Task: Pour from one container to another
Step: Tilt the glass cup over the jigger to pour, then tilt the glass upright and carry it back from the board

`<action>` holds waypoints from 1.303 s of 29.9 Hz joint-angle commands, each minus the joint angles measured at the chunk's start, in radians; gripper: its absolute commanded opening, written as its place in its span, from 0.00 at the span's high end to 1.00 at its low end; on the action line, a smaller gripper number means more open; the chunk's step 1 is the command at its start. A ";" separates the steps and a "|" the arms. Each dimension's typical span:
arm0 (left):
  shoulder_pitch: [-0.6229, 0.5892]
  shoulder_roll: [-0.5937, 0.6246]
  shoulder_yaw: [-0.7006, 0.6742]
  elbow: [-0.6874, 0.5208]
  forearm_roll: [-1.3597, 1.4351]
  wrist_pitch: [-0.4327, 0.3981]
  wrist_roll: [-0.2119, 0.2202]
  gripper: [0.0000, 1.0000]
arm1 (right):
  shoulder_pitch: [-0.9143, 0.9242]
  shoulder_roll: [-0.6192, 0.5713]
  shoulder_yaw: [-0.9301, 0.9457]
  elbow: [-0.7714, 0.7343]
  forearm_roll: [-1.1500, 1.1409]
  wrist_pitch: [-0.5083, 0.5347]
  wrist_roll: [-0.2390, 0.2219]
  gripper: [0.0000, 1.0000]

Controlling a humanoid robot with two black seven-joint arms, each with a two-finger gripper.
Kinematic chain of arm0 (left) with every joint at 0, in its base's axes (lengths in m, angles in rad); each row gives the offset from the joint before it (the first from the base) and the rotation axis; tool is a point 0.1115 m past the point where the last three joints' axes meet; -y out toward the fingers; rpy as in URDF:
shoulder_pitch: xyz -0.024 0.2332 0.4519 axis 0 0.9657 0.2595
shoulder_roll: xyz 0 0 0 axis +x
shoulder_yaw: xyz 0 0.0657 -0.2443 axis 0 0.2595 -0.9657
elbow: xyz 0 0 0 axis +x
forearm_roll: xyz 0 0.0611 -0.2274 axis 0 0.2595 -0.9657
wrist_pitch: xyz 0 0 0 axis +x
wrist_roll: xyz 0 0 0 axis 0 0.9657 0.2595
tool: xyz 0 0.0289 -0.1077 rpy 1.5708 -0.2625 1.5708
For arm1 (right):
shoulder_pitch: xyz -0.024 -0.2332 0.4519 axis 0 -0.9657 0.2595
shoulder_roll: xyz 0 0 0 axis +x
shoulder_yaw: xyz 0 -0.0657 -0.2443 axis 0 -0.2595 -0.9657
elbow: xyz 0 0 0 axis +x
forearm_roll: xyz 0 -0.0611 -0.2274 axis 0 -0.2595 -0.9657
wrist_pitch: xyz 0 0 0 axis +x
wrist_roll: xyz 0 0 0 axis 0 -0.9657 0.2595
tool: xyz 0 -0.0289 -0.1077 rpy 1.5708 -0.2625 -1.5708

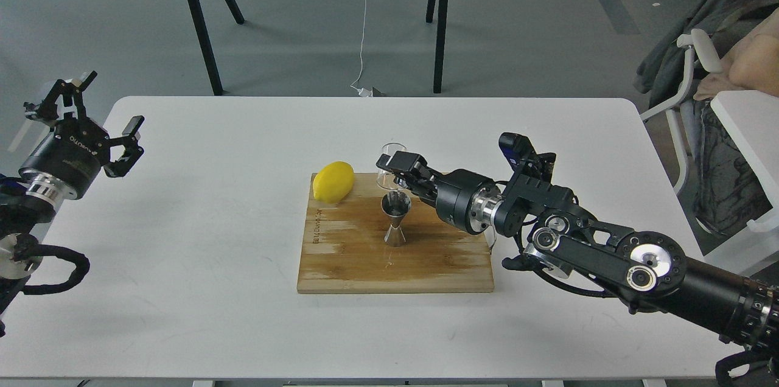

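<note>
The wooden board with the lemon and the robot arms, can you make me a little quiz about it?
1. True or false: the lemon lies on the wooden board.
2. Which gripper is at the glass cup? A left gripper B right gripper
3. Fill in: the steel jigger stands upright, in front of the ____.

Key: 1 true. 2 B; the left gripper is open, far off by the table's left edge. 3 glass cup.

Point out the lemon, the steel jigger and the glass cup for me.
lemon (333,181), head view, middle of its yellow skin.
steel jigger (395,212), head view, upper cone.
glass cup (389,159), head view, clear wall near the rim.
</note>
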 commanded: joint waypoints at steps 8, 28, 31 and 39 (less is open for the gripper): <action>0.000 0.000 0.001 0.000 0.000 0.000 0.000 0.01 | 0.025 -0.011 -0.048 0.000 -0.017 0.000 0.000 0.66; 0.002 0.000 0.001 0.000 0.000 0.000 0.000 0.01 | 0.042 -0.018 -0.064 0.000 -0.056 0.000 0.000 0.66; 0.000 0.000 0.001 0.000 0.000 0.000 0.000 0.01 | 0.040 -0.018 -0.062 0.001 -0.054 0.000 0.000 0.66; 0.000 0.002 0.001 0.000 0.000 0.000 0.000 0.01 | 0.019 -0.016 -0.003 0.009 0.054 -0.011 0.000 0.66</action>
